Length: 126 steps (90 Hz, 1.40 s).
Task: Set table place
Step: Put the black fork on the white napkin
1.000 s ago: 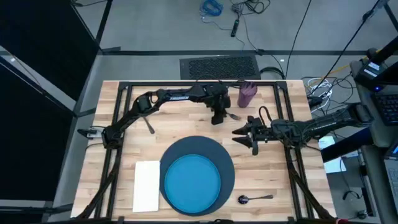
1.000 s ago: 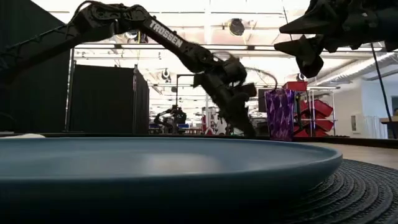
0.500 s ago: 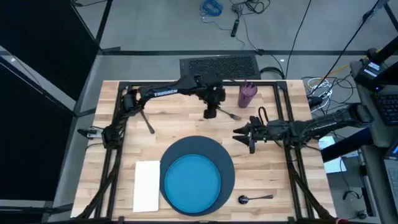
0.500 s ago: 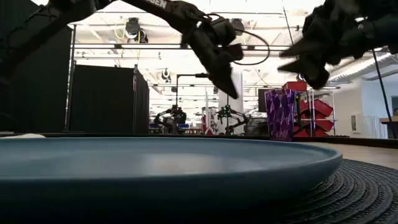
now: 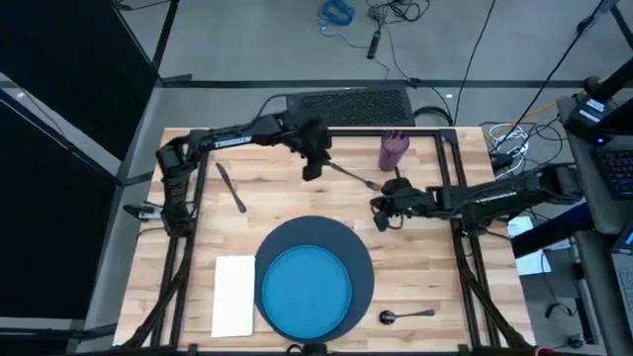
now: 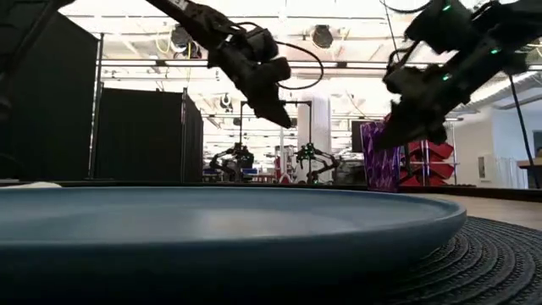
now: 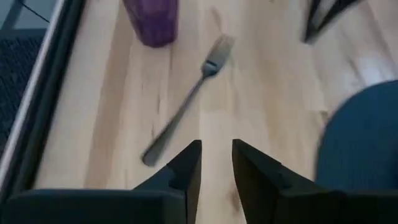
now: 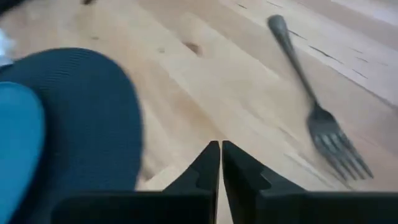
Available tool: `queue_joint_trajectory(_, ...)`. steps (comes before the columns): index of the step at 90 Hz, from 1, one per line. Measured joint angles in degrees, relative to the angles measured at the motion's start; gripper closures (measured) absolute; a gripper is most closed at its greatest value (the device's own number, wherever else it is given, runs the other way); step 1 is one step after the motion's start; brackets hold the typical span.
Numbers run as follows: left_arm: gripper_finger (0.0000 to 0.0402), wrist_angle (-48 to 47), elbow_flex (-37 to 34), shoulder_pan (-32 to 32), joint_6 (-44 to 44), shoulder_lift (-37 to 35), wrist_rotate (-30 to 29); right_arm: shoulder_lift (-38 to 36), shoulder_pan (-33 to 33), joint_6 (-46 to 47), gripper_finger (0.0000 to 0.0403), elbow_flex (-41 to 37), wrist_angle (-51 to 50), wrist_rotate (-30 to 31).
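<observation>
1. Between the two grippers lies the fork (image 5: 351,178), flat on the table (image 5: 267,203).
2. Left gripper (image 5: 311,170) hangs just beside the handle end; its jaws stand a little apart and hold nothing.
3. Right gripper (image 5: 388,216) hangs near the prong end; its jaws are almost closed and hold nothing.
4. Past the prongs stands the purple cup (image 5: 394,150).
5. Farther from the jaws sit the dark charger (image 5: 362,259), the blue plate (image 5: 305,290), the white napkin (image 5: 233,295), the spoon (image 5: 405,315) and the knife (image 5: 230,187).
6. I think the fork is light, stiff, thin and slippery, so grab the middle of its handle.
</observation>
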Motion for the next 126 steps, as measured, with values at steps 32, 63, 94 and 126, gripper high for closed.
queue_joint_trajectory(32, 0.0327, 2.10, -1.66, -1.35, 1.13, -0.30, 1.49, 16.38, -7.72, 3.68, 0.0403, 12.27, -10.89, 5.03)
queue_joint_trajectory(63, 0.0327, -1.45, -1.64, -1.84, 3.89, -0.28, 1.54, 23.50, -13.58, 3.93, 0.0403, 16.07, -17.03, 5.66)
queue_joint_trajectory(94, 0.0327, -4.85, -1.63, -1.79, 4.84, -0.28, 1.54, 26.23, -11.42, 4.86, 0.0403, 16.26, -13.57, 2.88)
queue_joint_trajectory(126, 0.0327, -6.57, -1.62, -1.79, 6.48, -0.28, 1.51, 25.12, -2.42, 9.32, 0.0403, 16.15, -14.07, -3.10)
